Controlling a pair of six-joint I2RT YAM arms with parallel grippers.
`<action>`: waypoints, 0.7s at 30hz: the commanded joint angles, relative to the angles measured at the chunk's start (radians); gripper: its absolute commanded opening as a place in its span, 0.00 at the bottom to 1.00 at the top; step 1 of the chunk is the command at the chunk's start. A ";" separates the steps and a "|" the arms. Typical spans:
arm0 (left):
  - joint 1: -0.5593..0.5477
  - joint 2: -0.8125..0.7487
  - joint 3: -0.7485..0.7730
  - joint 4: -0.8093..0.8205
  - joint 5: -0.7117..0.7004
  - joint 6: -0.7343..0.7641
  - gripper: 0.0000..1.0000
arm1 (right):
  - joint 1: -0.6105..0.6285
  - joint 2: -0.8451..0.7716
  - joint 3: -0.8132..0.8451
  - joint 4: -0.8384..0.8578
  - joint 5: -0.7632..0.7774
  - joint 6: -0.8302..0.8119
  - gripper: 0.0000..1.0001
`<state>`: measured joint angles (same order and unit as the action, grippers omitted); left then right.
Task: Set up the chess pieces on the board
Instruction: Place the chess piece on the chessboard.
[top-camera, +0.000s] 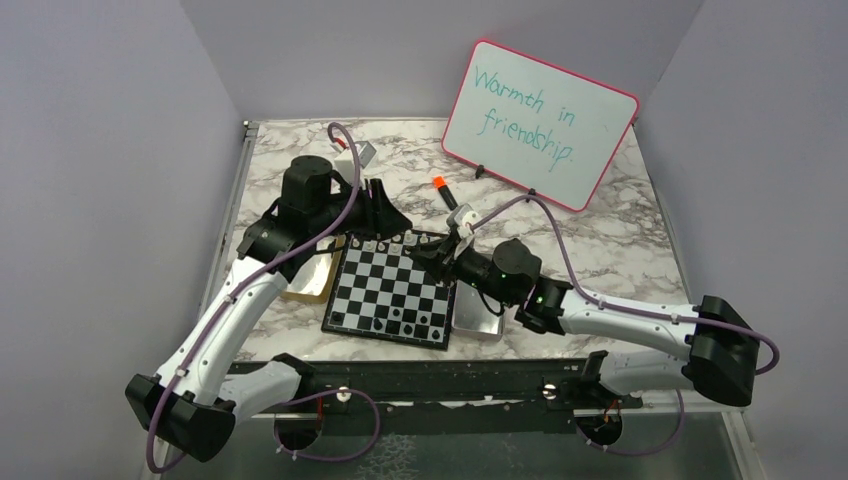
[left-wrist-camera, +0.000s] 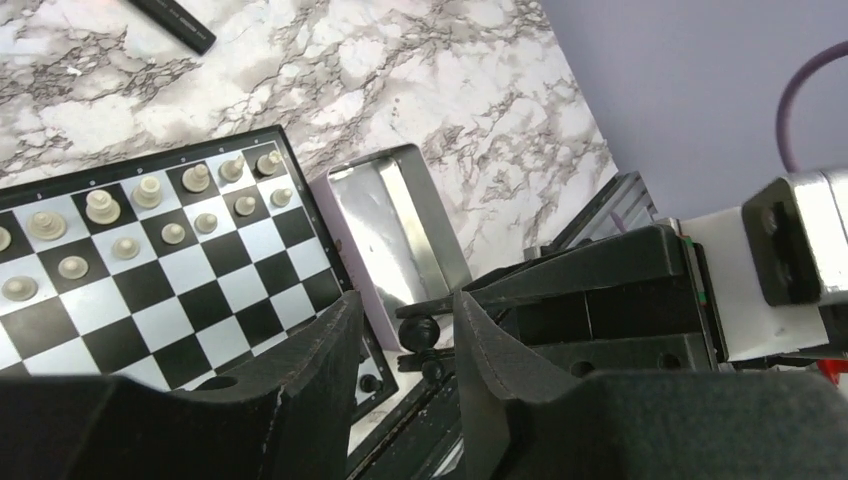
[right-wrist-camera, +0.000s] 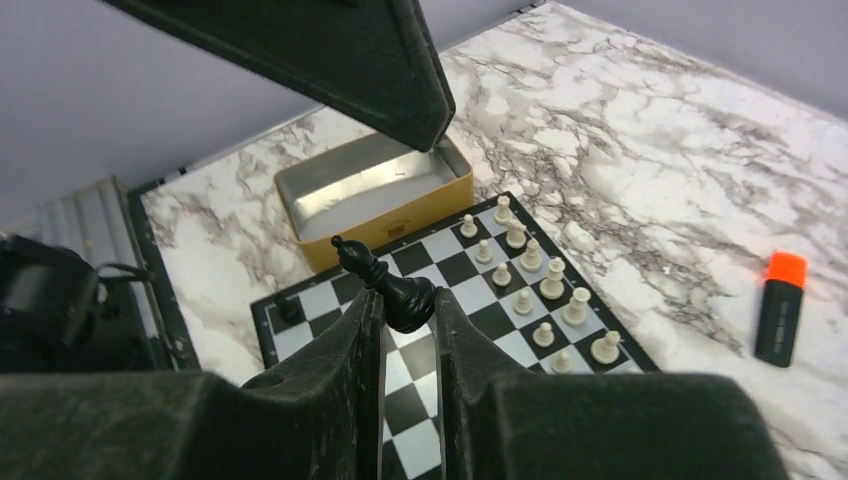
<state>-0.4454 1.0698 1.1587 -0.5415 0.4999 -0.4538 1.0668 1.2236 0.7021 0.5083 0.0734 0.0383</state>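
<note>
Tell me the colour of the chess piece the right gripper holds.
A black chess piece; right wrist view.

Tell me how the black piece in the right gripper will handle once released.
The black piece looks rigid and probably very light, tiny beside the right gripper. It is held tilted, so it may tip on release. Its glossy, rounded body could roll across the board if it falls.

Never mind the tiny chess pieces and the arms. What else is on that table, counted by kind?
Trays: 2 (silver metal tray, gold tray)
Chessboard: 1
Orange-capped marker: 1
Whiteboard: 1
Total: 5
</note>
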 joint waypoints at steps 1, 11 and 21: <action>0.002 -0.004 -0.036 0.071 0.050 -0.033 0.40 | 0.005 0.018 0.050 0.057 0.071 0.205 0.03; 0.002 -0.026 -0.084 0.102 0.121 -0.026 0.40 | 0.005 0.050 0.108 0.003 0.124 0.260 0.03; 0.002 -0.038 -0.095 0.076 0.104 -0.003 0.07 | 0.005 0.079 0.120 -0.008 0.149 0.286 0.03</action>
<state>-0.4438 1.0622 1.0744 -0.4629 0.5938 -0.4725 1.0672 1.2869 0.7845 0.5007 0.1833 0.3035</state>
